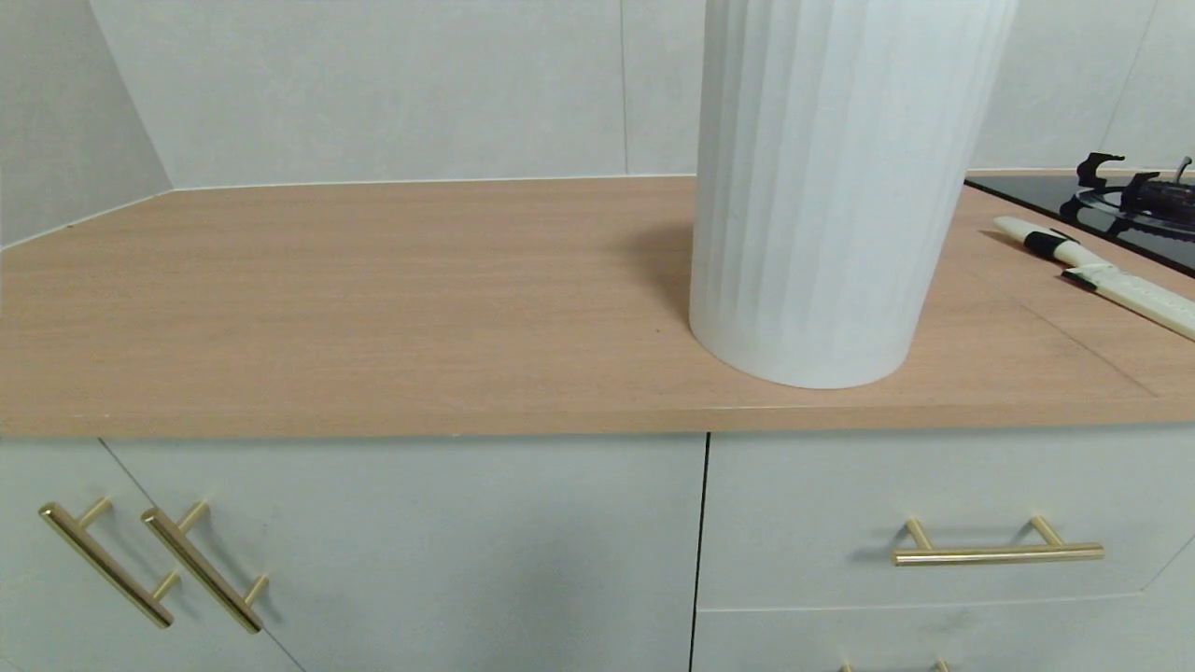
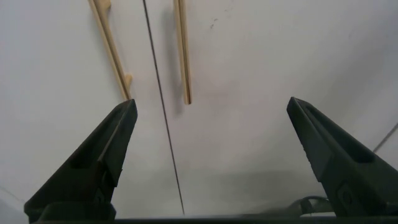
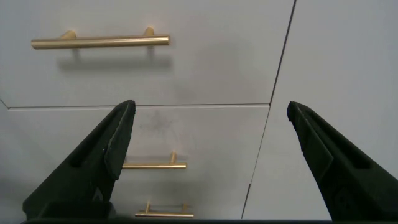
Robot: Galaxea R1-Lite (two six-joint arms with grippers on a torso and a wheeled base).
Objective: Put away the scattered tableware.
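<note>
Knife (image 1: 1125, 287) lies at the far right of the counter (image 1: 373, 299). Nearest, the left gripper (image 2: 210, 102), fingers spread wide, faces the cabinet doors (image 2: 261, 74) by two brass handles (image 2: 182, 56). The right gripper (image 3: 209, 104), equally agape, faces the drawer fronts (image 3: 205, 68). Above, a white ribbed container (image 1: 822, 205) stands close to the counter's front edge, wood stretching left to the corner walls. Beyond it the knife rests just beside the black stove (image 1: 1120, 205).
</note>
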